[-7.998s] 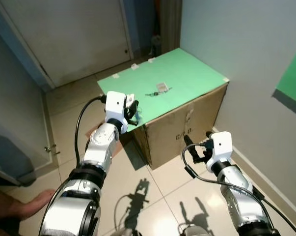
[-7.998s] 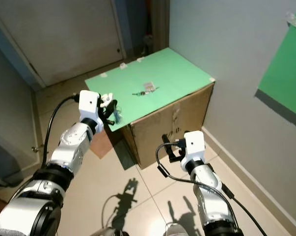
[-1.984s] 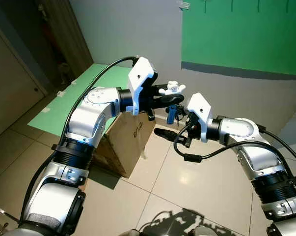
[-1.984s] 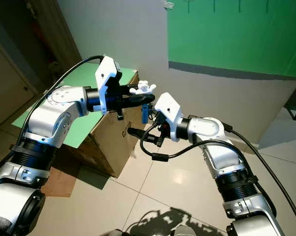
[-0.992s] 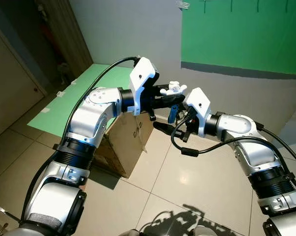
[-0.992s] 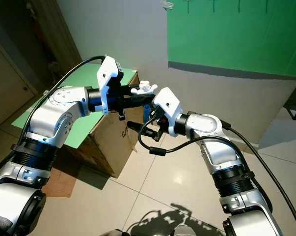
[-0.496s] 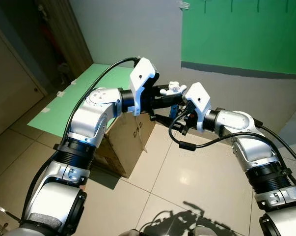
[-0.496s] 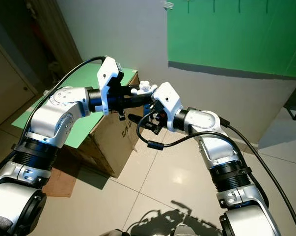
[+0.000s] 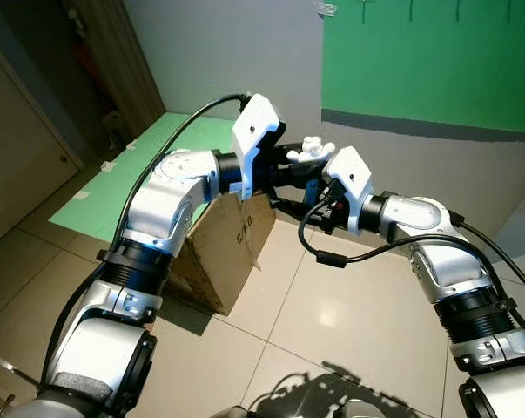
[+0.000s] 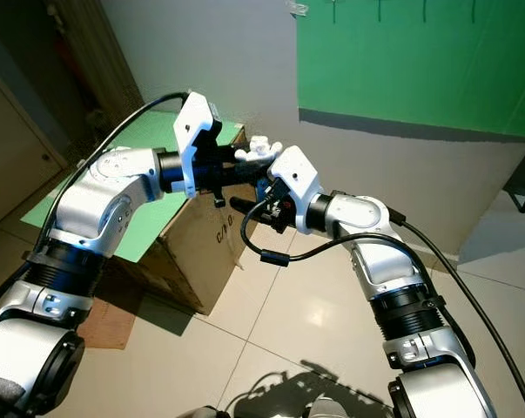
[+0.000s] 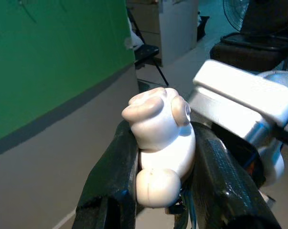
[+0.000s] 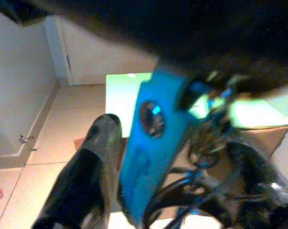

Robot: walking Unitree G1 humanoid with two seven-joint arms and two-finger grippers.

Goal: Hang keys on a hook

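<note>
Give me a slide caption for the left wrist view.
Left claw shut on a white figurine keychain, the right arm close behind it.

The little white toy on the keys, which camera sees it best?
The left wrist view: the white toy is close up, squeezed in the left gripper. The eye views show it small, above the arms. The right wrist view shows a blue tag.

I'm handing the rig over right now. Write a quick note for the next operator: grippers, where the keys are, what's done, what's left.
Left gripper: shut on the white figurine keychain, held up in front of the chest.
Right gripper: open, its fingers on either side of the blue tag hanging below the figurine.
Done: keys lifted off the green-topped box.
Left: finish the handover if intended, then hang the keys on a hook on the green wall panel.
</note>
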